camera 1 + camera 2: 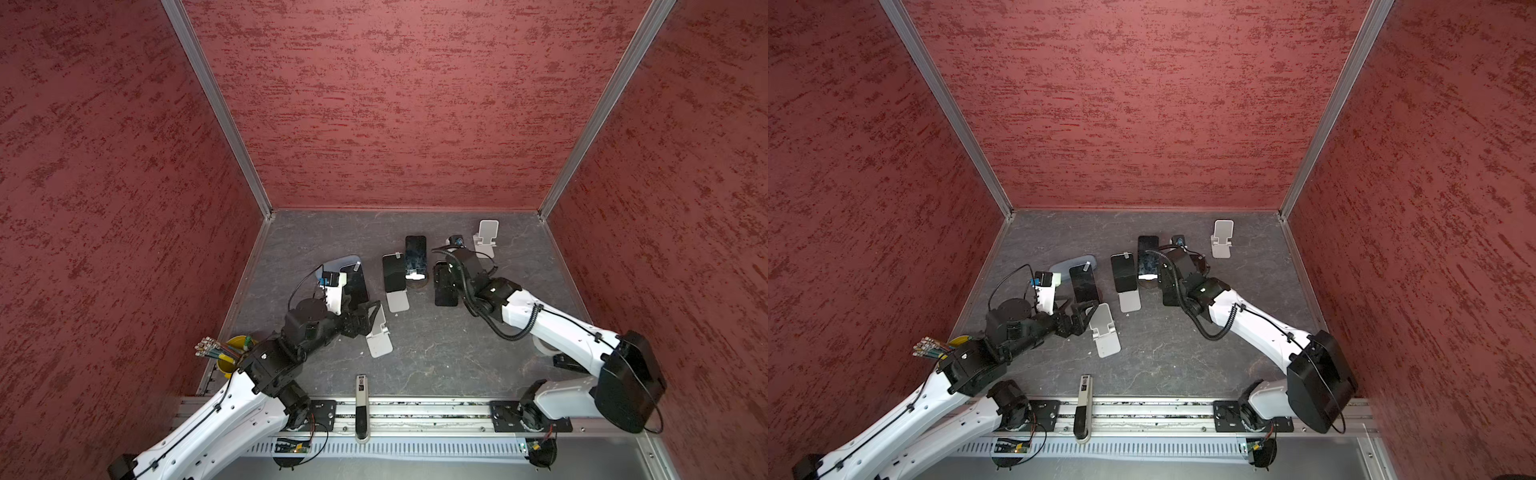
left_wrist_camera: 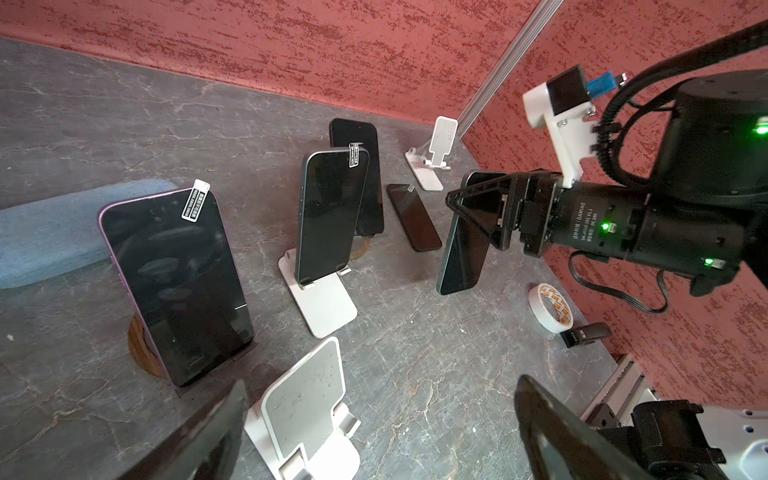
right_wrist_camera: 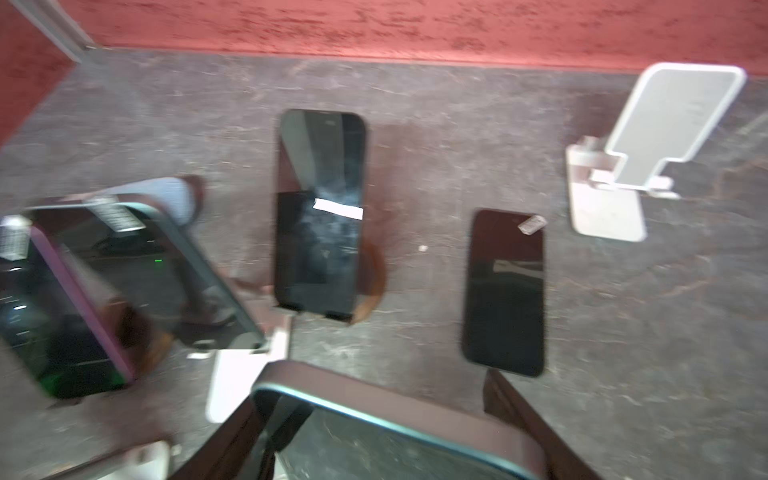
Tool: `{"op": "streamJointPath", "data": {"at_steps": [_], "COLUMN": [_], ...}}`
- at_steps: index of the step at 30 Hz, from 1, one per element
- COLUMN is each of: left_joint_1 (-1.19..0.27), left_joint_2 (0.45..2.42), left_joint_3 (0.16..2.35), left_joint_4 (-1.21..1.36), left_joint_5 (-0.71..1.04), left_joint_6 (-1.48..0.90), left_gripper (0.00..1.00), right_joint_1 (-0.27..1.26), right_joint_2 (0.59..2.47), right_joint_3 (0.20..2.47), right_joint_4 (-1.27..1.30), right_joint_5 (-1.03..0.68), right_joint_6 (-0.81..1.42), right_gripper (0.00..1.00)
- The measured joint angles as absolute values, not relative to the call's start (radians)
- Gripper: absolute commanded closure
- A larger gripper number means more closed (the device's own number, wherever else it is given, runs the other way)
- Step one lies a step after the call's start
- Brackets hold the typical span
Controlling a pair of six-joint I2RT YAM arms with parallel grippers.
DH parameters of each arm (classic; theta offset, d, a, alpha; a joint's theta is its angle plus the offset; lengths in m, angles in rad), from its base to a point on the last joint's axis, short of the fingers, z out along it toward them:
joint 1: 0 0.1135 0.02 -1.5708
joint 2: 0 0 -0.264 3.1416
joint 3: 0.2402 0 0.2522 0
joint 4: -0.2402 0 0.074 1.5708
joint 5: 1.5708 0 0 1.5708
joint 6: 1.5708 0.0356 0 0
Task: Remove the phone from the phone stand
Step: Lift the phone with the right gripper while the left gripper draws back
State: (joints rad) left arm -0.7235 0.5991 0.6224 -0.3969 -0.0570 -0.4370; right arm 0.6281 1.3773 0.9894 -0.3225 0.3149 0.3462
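Teal-edged phone (image 2: 459, 262) gripped in right end effector (image 3: 374, 415), left end effector (image 2: 382, 386) spread wide near white stand (image 2: 307, 395)

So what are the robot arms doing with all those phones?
The right gripper is gripping a teal-edged phone by its sides, away from any stand. The left gripper is open near an empty white stand, holding nothing. The purple phone, the middle phone and the back phone lean on stands; a flat phone lies on the table.
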Motion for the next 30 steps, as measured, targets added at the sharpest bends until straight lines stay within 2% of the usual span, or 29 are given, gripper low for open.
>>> {"op": "streamJointPath", "data": {"at_steps": [11,30], "left_joint_1": [-0.724,-0.724], "left_joint_2": [0.631,0.675], "left_joint_3": [0.623,0.623], "left_joint_4": [-0.387,-0.371], "left_joint_5": [-0.061,-0.076], "left_joint_6": [-0.441,-0.44], "left_gripper": [0.0,0.01], "right_joint_1": [0.457,0.386], "right_joint_2": [1.426,1.486], "right_joint_3": [0.971,0.847], "right_joint_4": [-0.345,-0.347], "right_joint_5": [0.242,0.15], "right_joint_6": [0.302,0.308], "right_gripper": [0.4,0.4]}}
